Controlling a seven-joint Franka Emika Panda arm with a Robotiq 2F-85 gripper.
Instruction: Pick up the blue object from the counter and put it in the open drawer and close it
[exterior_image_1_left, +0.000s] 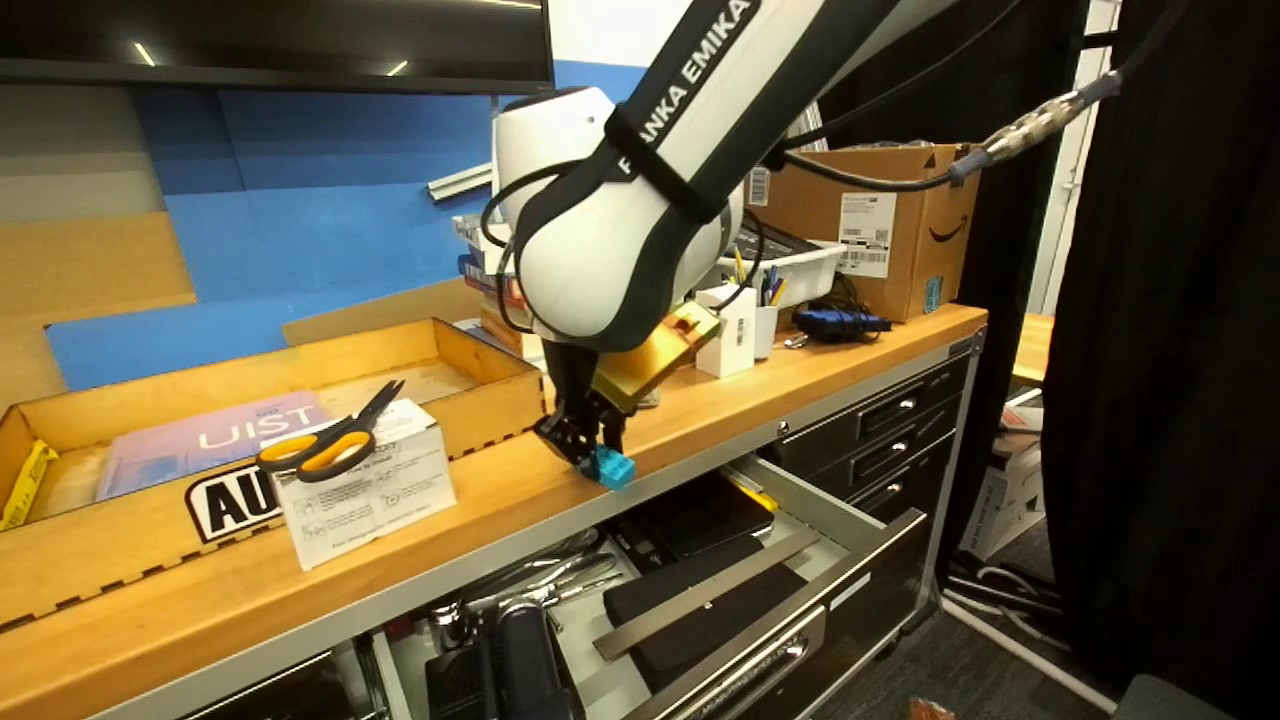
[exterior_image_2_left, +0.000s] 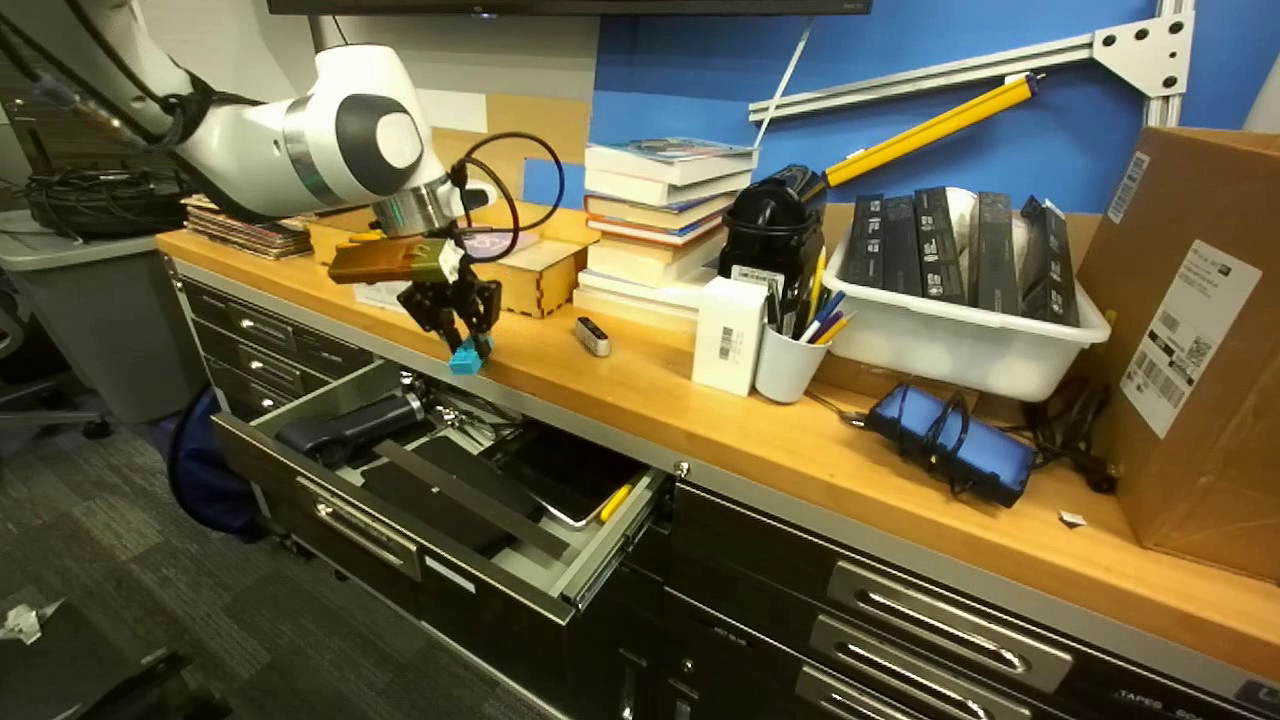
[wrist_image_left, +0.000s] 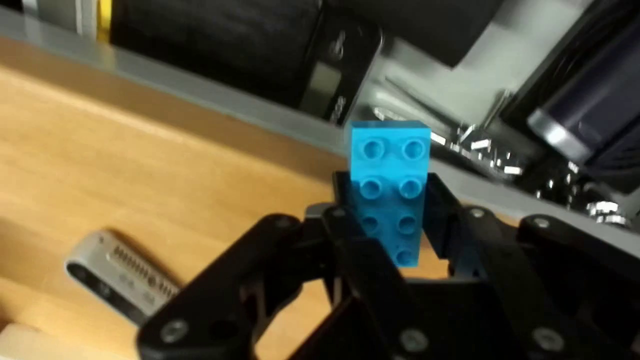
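- Black two-finger claw (wrist_image_left: 387, 200): narrow stance, gripping a studded cyan-blue plastic block (wrist_image_left: 390, 167) by its long sides, per wrist view.
- Block pos.: btwn fingertips, studs facing wrist cam., one end projecting past the tips. In wrist view it overlaps the front edge of a long light-brown wooden counter (exterior_image_2_left: 640, 385); same edge location in both exterior views. Contact w/ wood: can't tell.
- Dark-fronted shallow metal drawer (exterior_image_2_left: 500, 605): pulled out beneath that edge, seen in both exterior views. Block is above drawer level.
- Drawer contents incl. flat black case (exterior_image_1_left: 700, 635), long thin metal strip (exterior_image_2_left: 472, 500) lying across it, dark cylindrical tool (exterior_image_2_left: 355, 432), shiny metal tools (exterior_image_1_left: 565, 575), small yellow item (exterior_image_2_left: 615, 503) at one side.
- Counter, nr. claw: small grey-and-black gadget (wrist_image_left: 120, 275), lying flat; white printed cardboard box (exterior_image_1_left: 370, 500) w/ orange-handled black scissors (exterior_image_1_left: 350, 428) on top.
- Counter, farther along: tall stack of books (exterior_image_2_left: 655, 220), white pen cup (exterior_image_2_left: 790, 365), white plastic bin (exterior_image_2_left: 940, 345) w/ dark boxes (exterior_image_2_left: 937, 245), blue device (exterior_image_2_left: 990, 450) w/ black cord, lg. brown cardboard box (exterior_image_2_left: 1210, 460).
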